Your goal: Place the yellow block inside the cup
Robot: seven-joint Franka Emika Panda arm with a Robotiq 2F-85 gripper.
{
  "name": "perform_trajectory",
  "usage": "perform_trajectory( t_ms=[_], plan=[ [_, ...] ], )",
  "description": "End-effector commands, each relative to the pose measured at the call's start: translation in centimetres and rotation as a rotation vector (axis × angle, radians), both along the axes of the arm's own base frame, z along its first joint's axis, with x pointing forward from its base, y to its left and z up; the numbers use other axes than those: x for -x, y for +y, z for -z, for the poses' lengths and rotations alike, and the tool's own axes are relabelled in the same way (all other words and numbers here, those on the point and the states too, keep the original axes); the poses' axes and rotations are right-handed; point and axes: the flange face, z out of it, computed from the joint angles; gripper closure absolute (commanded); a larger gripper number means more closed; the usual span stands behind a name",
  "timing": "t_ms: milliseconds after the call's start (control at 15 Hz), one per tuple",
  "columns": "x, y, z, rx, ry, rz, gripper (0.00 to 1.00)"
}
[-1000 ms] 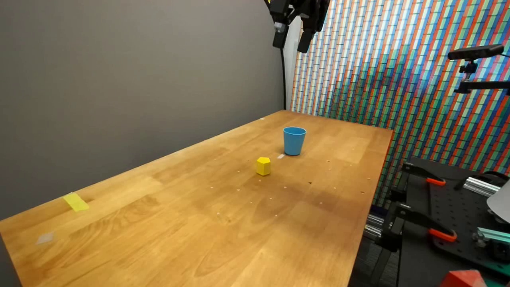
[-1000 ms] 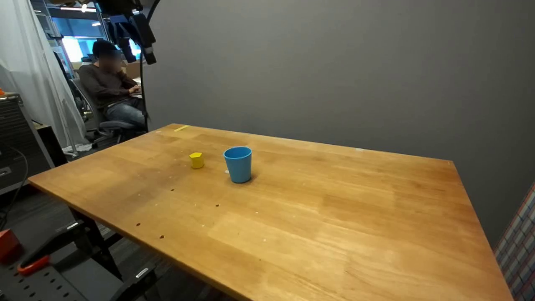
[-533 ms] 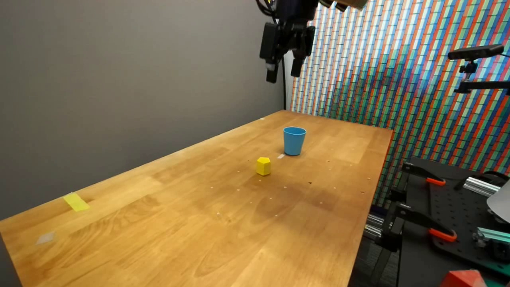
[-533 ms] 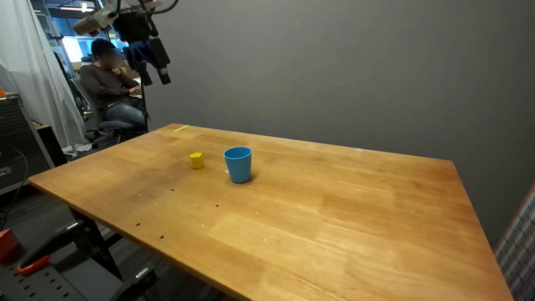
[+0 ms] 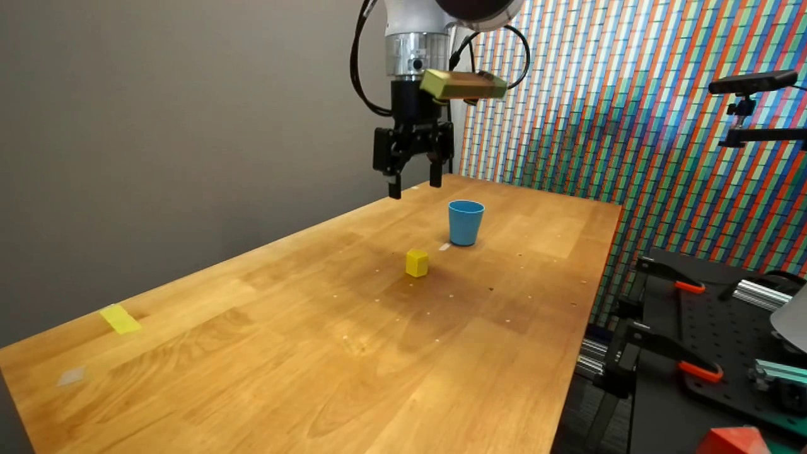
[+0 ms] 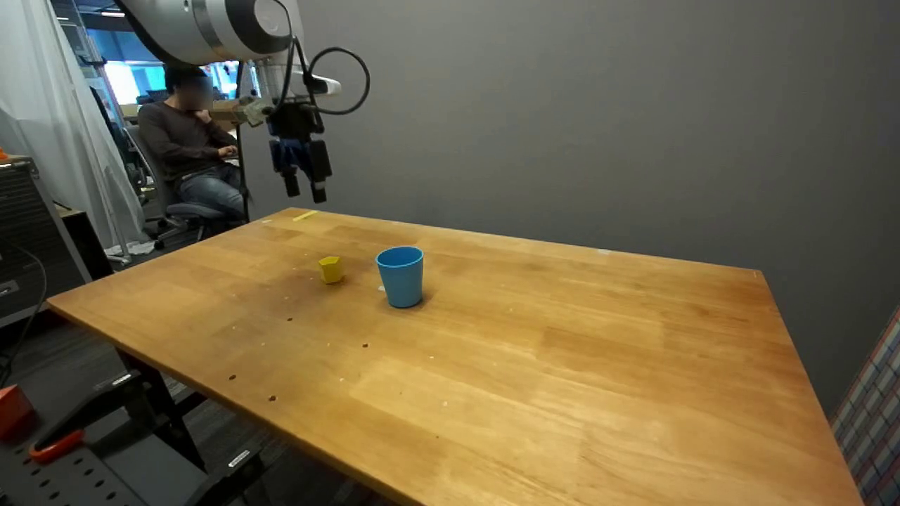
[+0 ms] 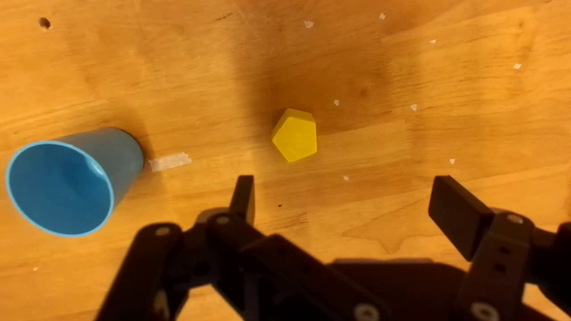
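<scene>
From here I see the grabber (image 5: pixel 415 188) has dropped lower, though it hangs higher than the cup (image 5: pixel 465 226), fingers spread wide, holding nothing. The yellow block (image 5: pixel 417 263) hasn't moved: it sits near the cup, outside it. Grabbing comes next, I think.

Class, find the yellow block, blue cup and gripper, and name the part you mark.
Yellow block (image 7: pixel 296 139), wrist view: five-sided top face.
Blue cup (image 5: pixel 465 226), in an exterior view: outer wall.
Gripper (image 6: pixel 306 192), in an exterior view: midway between its fingertips.
</scene>
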Motion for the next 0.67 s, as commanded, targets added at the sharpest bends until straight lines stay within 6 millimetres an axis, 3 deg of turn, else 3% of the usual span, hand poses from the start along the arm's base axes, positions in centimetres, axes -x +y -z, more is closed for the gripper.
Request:
perform_trajectory(
  t_ms=[0,200,600],
  plan=[
    [-3.2,0.4,3.2,-0.006,0.032,0.043,0.0],
    [-3.8,0.3,6.3,0.006,0.066,0.075,0.0],
    [-3.1,0.3,11.9,0.062,0.132,0.14,0.0]
  ],
)
